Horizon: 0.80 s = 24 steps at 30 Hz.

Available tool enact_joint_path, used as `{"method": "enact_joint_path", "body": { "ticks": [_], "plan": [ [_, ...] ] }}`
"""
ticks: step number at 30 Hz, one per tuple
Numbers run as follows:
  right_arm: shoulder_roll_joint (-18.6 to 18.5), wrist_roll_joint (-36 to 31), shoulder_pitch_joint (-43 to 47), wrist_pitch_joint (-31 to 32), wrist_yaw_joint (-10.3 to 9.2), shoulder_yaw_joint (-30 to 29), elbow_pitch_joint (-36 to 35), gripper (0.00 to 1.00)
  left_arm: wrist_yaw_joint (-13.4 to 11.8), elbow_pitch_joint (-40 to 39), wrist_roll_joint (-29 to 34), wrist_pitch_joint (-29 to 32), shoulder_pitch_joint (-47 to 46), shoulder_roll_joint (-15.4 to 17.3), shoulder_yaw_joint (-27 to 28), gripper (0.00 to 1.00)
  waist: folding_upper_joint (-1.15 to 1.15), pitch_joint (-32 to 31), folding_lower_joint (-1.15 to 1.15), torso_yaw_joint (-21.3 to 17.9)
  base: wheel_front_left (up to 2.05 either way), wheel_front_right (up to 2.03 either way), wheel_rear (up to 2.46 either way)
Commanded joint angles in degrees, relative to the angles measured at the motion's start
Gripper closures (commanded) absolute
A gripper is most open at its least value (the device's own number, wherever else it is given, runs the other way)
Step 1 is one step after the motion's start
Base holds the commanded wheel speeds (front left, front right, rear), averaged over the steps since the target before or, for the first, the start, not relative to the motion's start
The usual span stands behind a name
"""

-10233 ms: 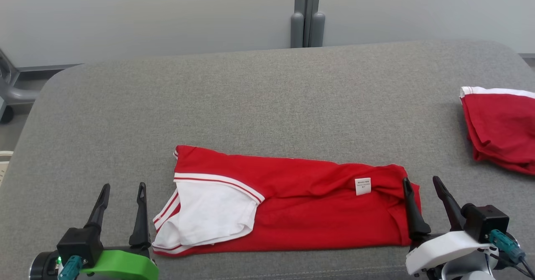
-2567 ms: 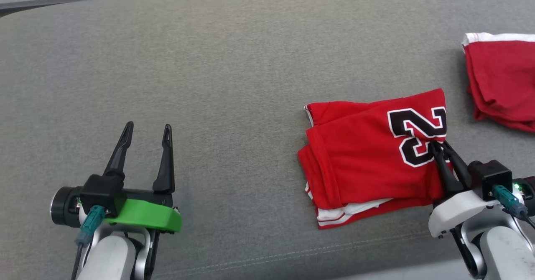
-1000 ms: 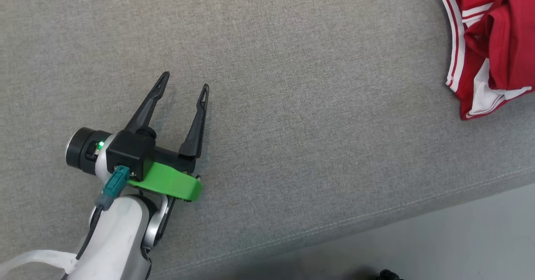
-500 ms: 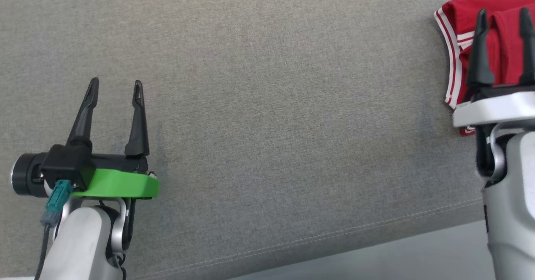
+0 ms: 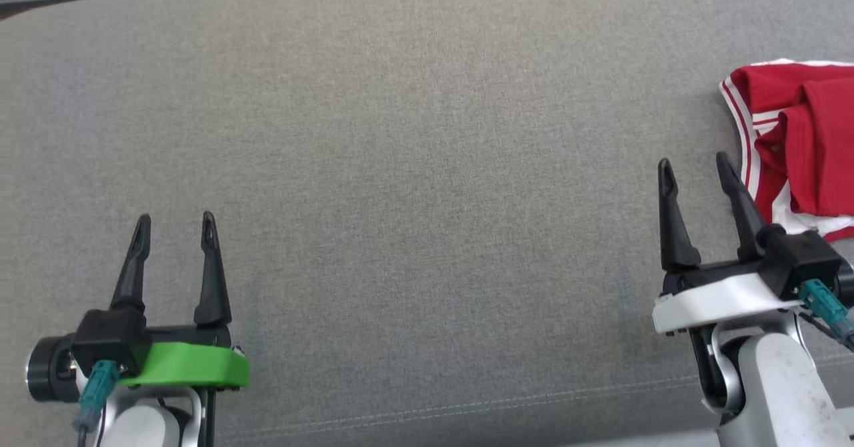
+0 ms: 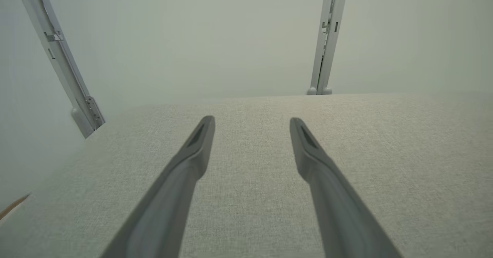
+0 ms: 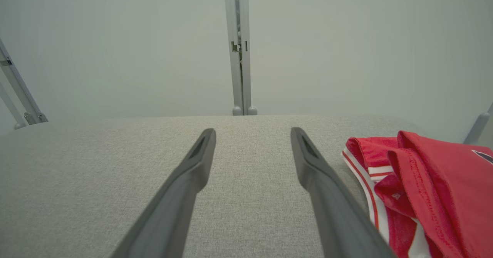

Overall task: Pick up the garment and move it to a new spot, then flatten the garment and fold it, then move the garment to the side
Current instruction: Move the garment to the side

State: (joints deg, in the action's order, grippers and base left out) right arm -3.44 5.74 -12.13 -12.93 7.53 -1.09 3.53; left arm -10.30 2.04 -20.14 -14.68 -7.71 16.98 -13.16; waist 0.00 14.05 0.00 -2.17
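Red garment [image 5: 814, 147] had shifted aside, lying just outboard of the right hand [image 5: 694, 161].
That hand and the left hand [image 5: 175, 218] stood released, empty, seemingly leaving the fold undisturbed.

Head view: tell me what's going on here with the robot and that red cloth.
The robot's two arms sit over a grey padded surface, handling nothing. The left gripper and right gripper are both open and empty. The red garment with white trim lies loosely folded at the surface's right side, just beside the right gripper, with no finger closed on it. It seems set aside there.
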Motion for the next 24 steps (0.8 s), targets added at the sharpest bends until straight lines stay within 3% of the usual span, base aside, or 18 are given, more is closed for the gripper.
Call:
{"method": "enact_joint_path", "body": {
  "ticks": [1,8,17,24],
  "plan": [
    [0.0,-0.6,2.7,0.3,-0.09,-0.2,-0.7,0.0,-0.3,0.1,-0.4,-0.2,2.0,-0.3,-0.3,0.0,0.0,-4.6,0.0,2.3,0.0,0.0,0.0],
    [0.4,0.1,8.4,1.9,-0.09,0.2,-2.7,0.0,-0.9,-0.4,-0.9,0.5,6.5,-0.7,-1.1,0.0,0.0,-9.3,0.0,2.5,0.0,0.0,0.0],
    [0.5,2.2,14.8,4.2,-0.09,1.0,-4.7,0.0,0.3,-0.4,-1.2,2.3,9.5,0.4,-3.0,0.0,0.0,-14.2,0.0,2.5,0.0,0.0,0.0],
    [0.5,1.9,18.0,5.3,-0.09,1.2,-6.0,0.0,-0.8,-1.8,-1.2,2.7,12.2,0.6,-3.3,0.0,0.0,-16.1,0.0,1.6,0.0,0.0,0.0]
  ]
}}
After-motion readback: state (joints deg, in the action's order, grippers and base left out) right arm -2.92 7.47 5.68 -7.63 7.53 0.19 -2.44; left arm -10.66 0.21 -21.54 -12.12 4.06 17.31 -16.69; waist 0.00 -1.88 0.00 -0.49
